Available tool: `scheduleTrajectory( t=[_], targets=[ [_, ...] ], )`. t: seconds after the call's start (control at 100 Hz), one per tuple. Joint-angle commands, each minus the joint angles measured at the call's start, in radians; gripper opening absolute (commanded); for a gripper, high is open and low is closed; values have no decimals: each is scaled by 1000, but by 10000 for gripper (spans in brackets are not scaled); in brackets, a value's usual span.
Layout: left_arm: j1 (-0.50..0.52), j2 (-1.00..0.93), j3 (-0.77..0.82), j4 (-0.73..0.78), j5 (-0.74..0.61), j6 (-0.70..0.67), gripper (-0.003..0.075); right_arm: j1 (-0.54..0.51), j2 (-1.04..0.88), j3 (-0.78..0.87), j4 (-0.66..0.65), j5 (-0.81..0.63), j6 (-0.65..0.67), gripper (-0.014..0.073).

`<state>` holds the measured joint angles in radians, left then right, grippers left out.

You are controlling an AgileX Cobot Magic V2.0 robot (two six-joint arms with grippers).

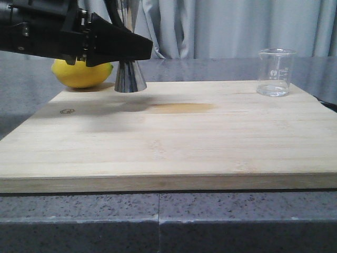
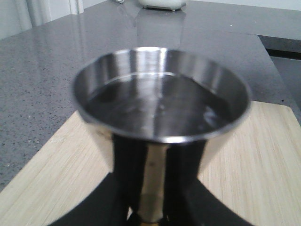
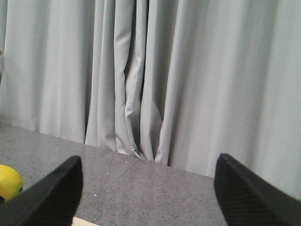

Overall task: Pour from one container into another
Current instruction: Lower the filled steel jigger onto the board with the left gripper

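The jigger is held upright over the far left of the board, its base clear of the wood. The left gripper is closed around its narrow waist, 1 black finger showing on each side of the stem in the left wrist view. The upper cup holds liquid well up toward the rim, though the blur there makes the exact level hard to read. The beaker sits upright at the far right corner of the board, well apart from the jigger, and looks empty or nearly so.

The right gripper is wide open and holds nothing; it faces the curtain, with neither vessel between its 2 fingers.

As things lie, the liquid is in the jigger, so I judge the step in hand to be either setting it down after a pour or carrying it. Either way, keep the jigger vertical: it is tall, narrow-footed and full, so any sideways drag or tilt would slop liquid. If letting go, once it rests on the wood, open the jaws evenly and back away level.

The board is pale bamboo with a darker amber patch near the jigger, possibly a wet stain. It rests on a grey speckled counter. A lemon lies behind the board's left corner.
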<state>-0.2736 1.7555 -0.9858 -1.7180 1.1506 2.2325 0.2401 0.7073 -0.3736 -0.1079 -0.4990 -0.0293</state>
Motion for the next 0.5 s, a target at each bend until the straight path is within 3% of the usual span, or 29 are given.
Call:
scheduleTrajectory(
  t=[0.0,0.49],
  targets=[
    [2,-39,-20,-59,118,2,59,-3,-7,-24,0,-68,2,533],
    [2,-39,12,-65,118,28,59,-3,-7,-24,0,-68,2,533]
  ],
)
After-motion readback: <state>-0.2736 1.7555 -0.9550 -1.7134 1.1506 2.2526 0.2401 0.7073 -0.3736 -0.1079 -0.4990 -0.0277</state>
